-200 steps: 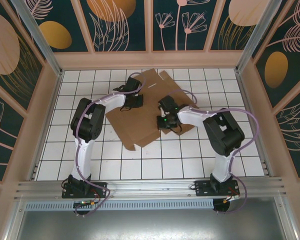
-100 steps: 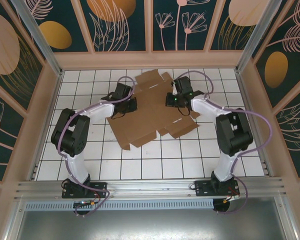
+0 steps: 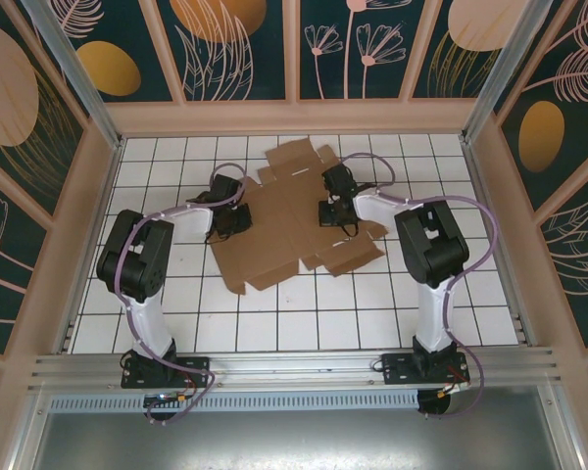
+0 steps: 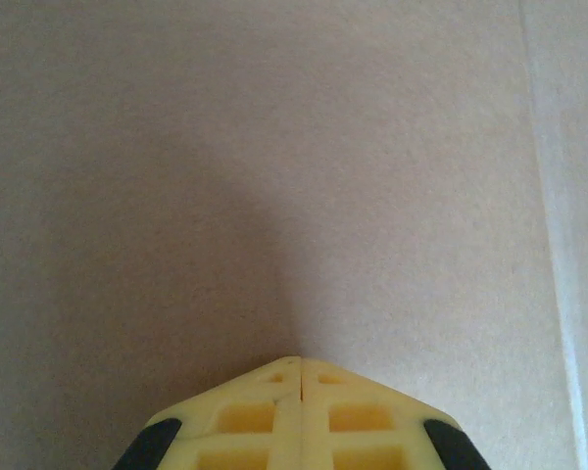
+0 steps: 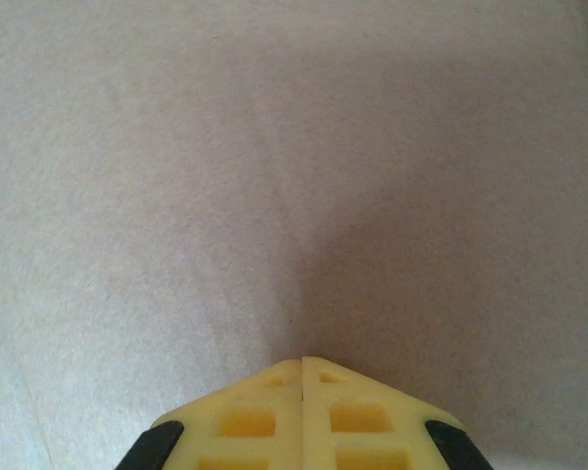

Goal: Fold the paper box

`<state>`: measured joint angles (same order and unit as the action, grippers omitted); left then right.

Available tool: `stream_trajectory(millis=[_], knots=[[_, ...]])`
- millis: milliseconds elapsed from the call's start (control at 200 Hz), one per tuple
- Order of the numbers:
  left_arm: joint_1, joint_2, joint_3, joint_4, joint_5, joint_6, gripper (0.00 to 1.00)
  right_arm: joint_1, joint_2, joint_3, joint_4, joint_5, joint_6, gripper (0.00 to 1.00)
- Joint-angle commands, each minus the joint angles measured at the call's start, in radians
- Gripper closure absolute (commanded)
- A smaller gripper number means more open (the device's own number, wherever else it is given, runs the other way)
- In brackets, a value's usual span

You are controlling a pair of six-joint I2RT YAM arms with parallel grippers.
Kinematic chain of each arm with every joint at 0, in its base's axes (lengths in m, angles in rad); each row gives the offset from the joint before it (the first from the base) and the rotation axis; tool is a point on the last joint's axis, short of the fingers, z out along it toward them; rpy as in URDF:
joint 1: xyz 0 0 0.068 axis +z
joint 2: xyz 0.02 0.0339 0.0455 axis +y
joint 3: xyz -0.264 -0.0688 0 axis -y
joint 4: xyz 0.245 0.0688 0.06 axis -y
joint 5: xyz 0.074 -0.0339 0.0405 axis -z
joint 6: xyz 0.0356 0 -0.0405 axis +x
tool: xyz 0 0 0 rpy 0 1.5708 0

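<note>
Left claw: clenched, yellow fingertips pressed together, nothing held, close over plain brown card. Right claw: same, clenched and empty. Paper box: flat, unfolded sheet, toward 12 o'clock on the white tiled table. Left claw over its 9 o'clock edge, right claw toward 3 o'clock.

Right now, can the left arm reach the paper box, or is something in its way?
Probably yes. The left gripper, shut, hangs over the left part of the paper box, with the cardboard close beneath its fingertips and nothing visible between them.
</note>
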<state>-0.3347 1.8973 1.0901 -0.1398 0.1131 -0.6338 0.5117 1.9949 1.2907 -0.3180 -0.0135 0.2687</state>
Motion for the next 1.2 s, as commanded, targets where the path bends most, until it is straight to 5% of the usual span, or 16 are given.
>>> stream_trajectory(millis=[0, 190, 435, 616, 1006, 1196], knots=[[0.021, 0.028, -0.007, 0.0, 0.007, -0.007, 1.0, 0.071, -0.045, -0.113, -0.046, -0.096, 0.035, 0.94], [0.022, -0.01, 0.014, -0.024, -0.018, 0.017, 1.0, 0.061, -0.228, -0.22, 0.063, -0.214, 0.096, 0.85], [-0.051, -0.074, 0.076, 0.02, 0.092, 0.064, 1.0, -0.125, -0.506, -0.354, 0.244, -0.198, 0.067, 0.22], [-0.118, 0.039, 0.159, 0.016, 0.209, 0.058, 1.0, -0.288, -0.424, -0.333, 0.252, -0.232, 0.012, 0.09], [-0.108, 0.138, 0.13, 0.03, 0.277, 0.071, 1.0, -0.367, -0.18, -0.286, 0.253, -0.489, -0.027, 0.12], [-0.081, 0.155, 0.099, 0.076, 0.309, 0.037, 1.0, -0.372, -0.119, -0.283, 0.266, -0.571, -0.02, 0.22]])
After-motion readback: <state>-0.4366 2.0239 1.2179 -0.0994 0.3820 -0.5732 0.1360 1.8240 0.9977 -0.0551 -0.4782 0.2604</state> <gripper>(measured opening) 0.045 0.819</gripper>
